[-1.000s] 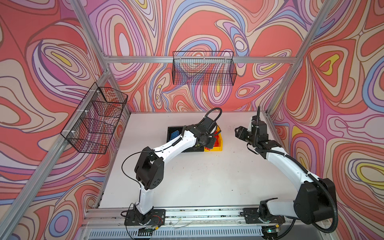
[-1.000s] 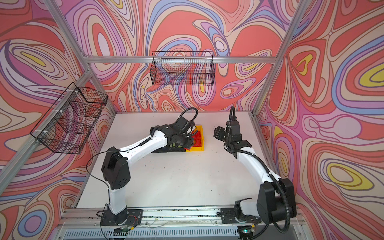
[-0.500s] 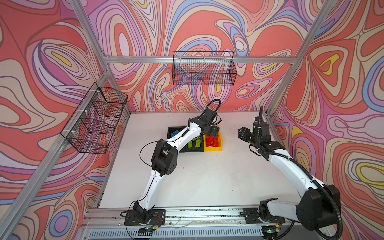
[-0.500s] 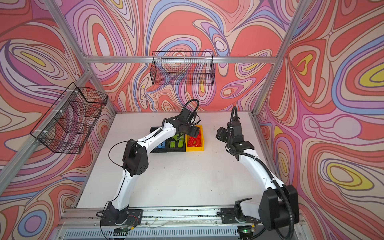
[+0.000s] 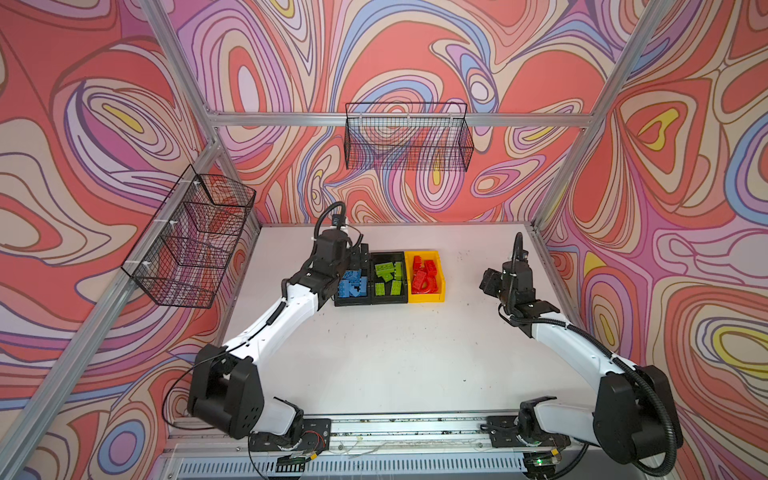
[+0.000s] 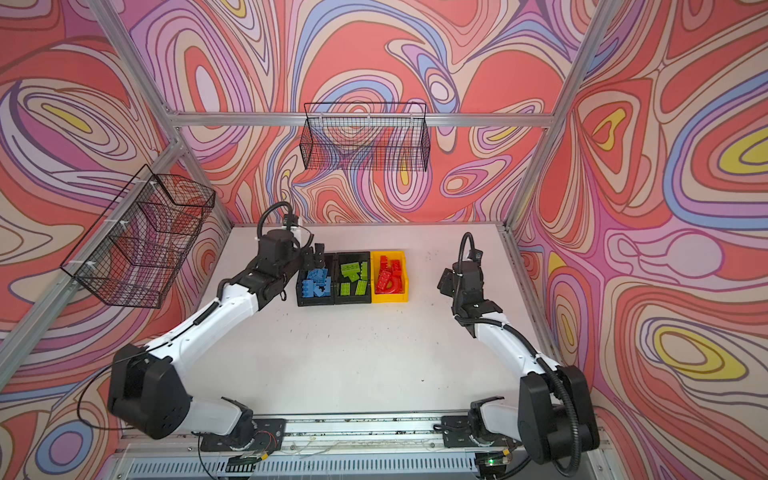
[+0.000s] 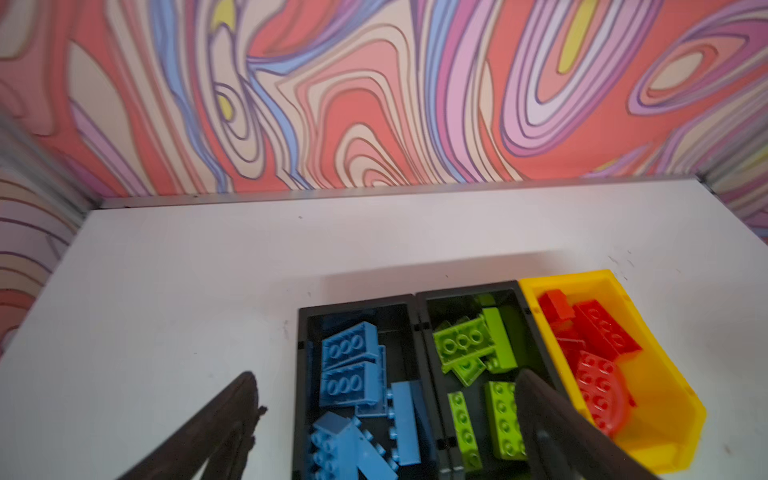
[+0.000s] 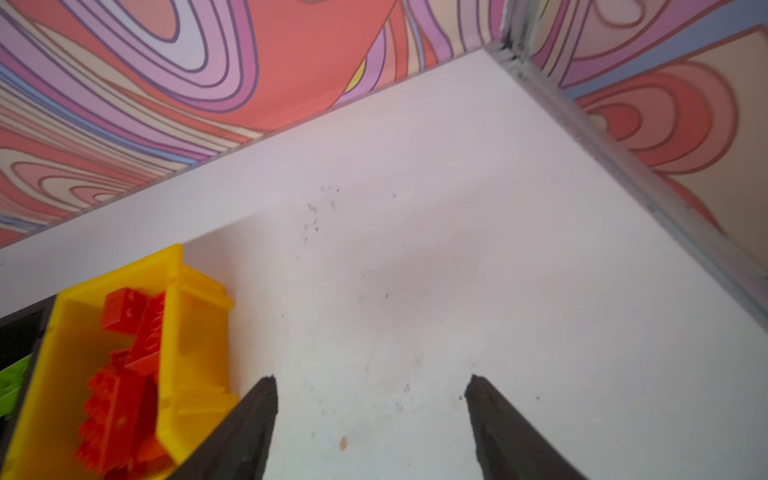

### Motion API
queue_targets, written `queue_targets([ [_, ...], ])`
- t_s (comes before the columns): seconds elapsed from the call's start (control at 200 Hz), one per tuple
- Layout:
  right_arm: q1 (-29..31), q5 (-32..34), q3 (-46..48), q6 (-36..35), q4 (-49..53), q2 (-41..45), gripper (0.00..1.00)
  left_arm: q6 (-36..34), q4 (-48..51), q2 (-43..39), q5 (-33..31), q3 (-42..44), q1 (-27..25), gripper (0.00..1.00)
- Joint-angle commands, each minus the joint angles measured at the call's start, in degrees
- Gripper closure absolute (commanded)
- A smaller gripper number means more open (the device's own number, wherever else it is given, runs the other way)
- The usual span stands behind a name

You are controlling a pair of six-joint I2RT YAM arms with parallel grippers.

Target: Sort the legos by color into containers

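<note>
Printed swirl walls (image 5: 415, 62) in coral, lilac, blue & yellow close 3 sides, framed by aluminium bars. White matte table (image 5: 395, 353) is flat, rectangular and lightly speckled w/ dark scuffs. 2 arms, glossy white shells w/ black joints: left arm (image 5: 286, 316) reaches to the bin row, right arm (image 5: 569, 345) stands well apart on the right side. 2 black wire-mesh boxes: back basket (image 5: 409, 143) on the rear wall, side basket (image 5: 189, 245) w/ inner dividers on the left wall. 3 small open-top rectangular plastic bins touch side by side near the table's back: left black bin (image 5: 352, 302), middle black bin (image 5: 388, 300), yellow bin (image 5: 426, 297). The left gripper (image 7: 386, 374) hangs above the left black bin, dark tapered fingers (image 7: 232, 415) spread wide, nothing btwn them. The right gripper (image 8: 372, 377) hovers over bare table just right of the yellow bin, jaws parted, empty too. Legos all lie inside the bins by colour, chunky hard plastic w/ round studs. Blue bricks (image 7: 349, 343) are in the left black bin, at least 5. Green bricks (image 7: 463, 343), lime, are in the middle black bin, approx. 6. Red bricks (image 7: 606, 328) are in the yellow bin, at least 4, plus 1 red arch (image 7: 598, 386). Piles overlap, so exact totals can't be told.
</note>
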State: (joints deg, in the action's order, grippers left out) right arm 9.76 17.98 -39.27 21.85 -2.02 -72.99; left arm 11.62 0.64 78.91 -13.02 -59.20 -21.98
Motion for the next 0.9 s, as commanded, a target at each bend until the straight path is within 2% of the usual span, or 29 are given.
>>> queue_targets([
  [0.0,-0.3,9.8,5.6,-5.0,-19.1,-2.0,0.21,-0.2,-7.7,-4.2,-9.6,11.0,1.4,0.0],
  [0.12,-0.3,11.8,8.8,-8.7,-27.3,-6.3,0.19,3.1,-5.8,-8.4,-15.1,18.6,3.8,0.0],
  [0.19,-0.3,12.2,9.2,-9.6,-29.4,-8.8,0.19,2.7,-7.0,-10.0,-18.5,22.5,4.1,0.0],
  [0.275,-0.3,12.9,12.8,-10.0,-38.4,-11.1,0.18,0.3,-13.5,-10.8,-24.0,27.3,4.4,0.0],
  [0.31,-0.3,13.2,14.2,-10.2,-42.2,-12.1,0.19,0.6,-12.4,-11.4,-25.0,27.3,4.9,0.0],
  [0.406,-0.3,13.2,14.1,-11.5,-44.2,-15.0,0.18,-5.3,-24.3,-10.7,-26.1,32.9,5.7,0.0],
  [0.471,-0.3,12.2,13.4,-12.9,-43.6,-15.9,0.18,-6.5,-28.1,-9.5,-26.3,34.8,6.1,0.0],
  [0.511,-0.3,12.1,14.0,-15.1,-46.8,-16.4,0.18,-6.8,-32.6,-8.0,-26.8,36.8,6.6,0.0],
  [0.606,-0.3,10.6,16.5,-18.6,-53.1,-16.3,0.18,-8.3,-49.3,-2.0,-25.7,41.7,8.5,0.0],
  [0.681,-0.5,9.4,18.5,-20.7,-58.8,-17.1,0.17,-11.6,-47.9,0.4,-24.1,39.3,9.0,0.0],
  [0.776,-1.3,8.0,19.0,-21.4,-66.3,-22.6,0.16,-13.5,-59.0,6.7,-21.3,40.4,10.8,0.0],
  [0.796,-1.5,7.2,18.4,-21.3,-64.7,-22.8,0.16,-14.2,-60.5,7.7,-20.9,40.4,11.0,0.0],
  [0.836,-2.6,4.8,17.5,-19.9,-60.9,-21.9,0.16,-14.3,-58.6,7.6,-19.3,39.9,11.0,0.0],
  [0.891,-3.7,3.0,18.6,-19.2,-65.2,-24.0,0.16,-13.3,-52.3,6.3,-14.8,38.4,11.9,0.0],
])
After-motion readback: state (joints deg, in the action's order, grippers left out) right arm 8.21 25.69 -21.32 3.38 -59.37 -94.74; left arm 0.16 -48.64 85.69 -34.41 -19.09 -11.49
